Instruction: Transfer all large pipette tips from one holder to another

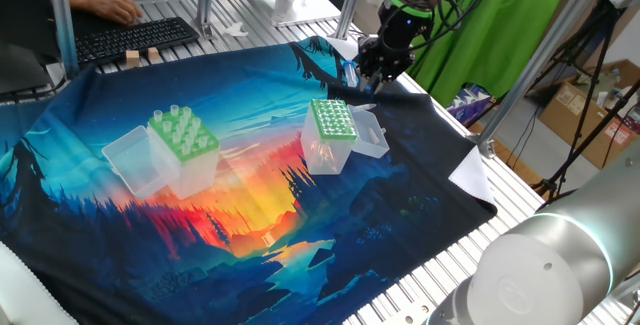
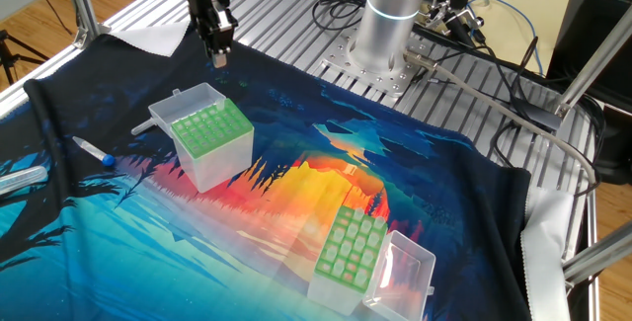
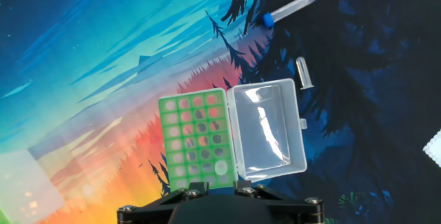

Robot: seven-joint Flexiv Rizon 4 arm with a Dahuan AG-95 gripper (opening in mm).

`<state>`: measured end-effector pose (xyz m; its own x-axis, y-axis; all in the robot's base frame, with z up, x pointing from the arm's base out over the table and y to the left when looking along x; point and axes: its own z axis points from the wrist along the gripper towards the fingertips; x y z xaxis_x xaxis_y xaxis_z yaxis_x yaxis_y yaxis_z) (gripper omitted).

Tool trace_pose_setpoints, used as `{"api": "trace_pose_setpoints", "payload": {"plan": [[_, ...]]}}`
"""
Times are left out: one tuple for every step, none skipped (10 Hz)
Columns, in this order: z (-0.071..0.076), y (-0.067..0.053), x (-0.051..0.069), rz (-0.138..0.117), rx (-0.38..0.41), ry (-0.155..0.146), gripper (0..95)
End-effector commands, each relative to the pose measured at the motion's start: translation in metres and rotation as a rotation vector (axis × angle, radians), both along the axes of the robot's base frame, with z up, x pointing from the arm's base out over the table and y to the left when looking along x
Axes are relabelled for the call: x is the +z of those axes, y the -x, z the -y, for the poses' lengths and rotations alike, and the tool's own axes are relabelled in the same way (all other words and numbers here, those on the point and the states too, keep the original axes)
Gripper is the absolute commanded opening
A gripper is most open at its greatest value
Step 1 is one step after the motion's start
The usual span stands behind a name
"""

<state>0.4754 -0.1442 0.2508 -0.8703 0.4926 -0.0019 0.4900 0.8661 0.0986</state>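
In one fixed view I read the table from the left. The keyboard [image 1: 140, 37] lies at the far left edge with a person's hand [image 1: 110, 5] on it. Next comes the wide-hole box [image 1: 185, 155], its clear lid [image 1: 130, 160] swung open to the left. The tips [image 1: 180, 125] stand in its light-green plate, long axis vertical and wide ends up, spread across the plate. Right of centre is the dotted box [image 1: 330, 135], with its lid [image 1: 370, 137] open to the right. The two boxes are well apart. In the hand view one corner hole [image 3: 220, 167] of the dotted box looks whitish, and I cannot tell what fills it. The gripper [image 1: 372, 83] hangs pointing down above the cloth, just beyond the dotted box. No view shows the finger gap clearly, so I cannot tell whether the jaws are released or clenched. The surface is a cloth [image 1: 250, 225] printed with a sunset forest scene, spread over a slatted aluminium table [image 1: 440, 265]. A blue-capped tube [image 3: 289, 8] and a small clear vial [image 3: 303, 72] lie on the cloth. A green curtain [image 1: 500, 25] and cartons [image 1: 590, 105] are at the right.
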Motion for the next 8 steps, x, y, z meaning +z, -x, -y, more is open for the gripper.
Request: {"api": "trace_pose_setpoints", "payload": {"plan": [[-0.013, 0.005, 0.011, -0.01, -0.05, -0.005, 0.0], [-0.02, 0.009, 0.018, -0.017, -0.076, -0.017, 0.0], [-0.024, 0.011, 0.022, -0.022, -0.102, -0.022, 0.0], [-0.028, 0.013, 0.026, -0.026, -0.114, -0.024, 0.0], [-0.032, 0.016, 0.031, -0.033, -0.133, -0.023, 0.0], [-0.035, 0.018, 0.033, -0.04, -0.143, -0.024, 0.0], [-0.037, 0.02, 0.036, -0.044, -0.144, -0.025, 0.0], [-0.038, 0.021, 0.037, -0.045, -0.147, -0.024, 0.0]]}}
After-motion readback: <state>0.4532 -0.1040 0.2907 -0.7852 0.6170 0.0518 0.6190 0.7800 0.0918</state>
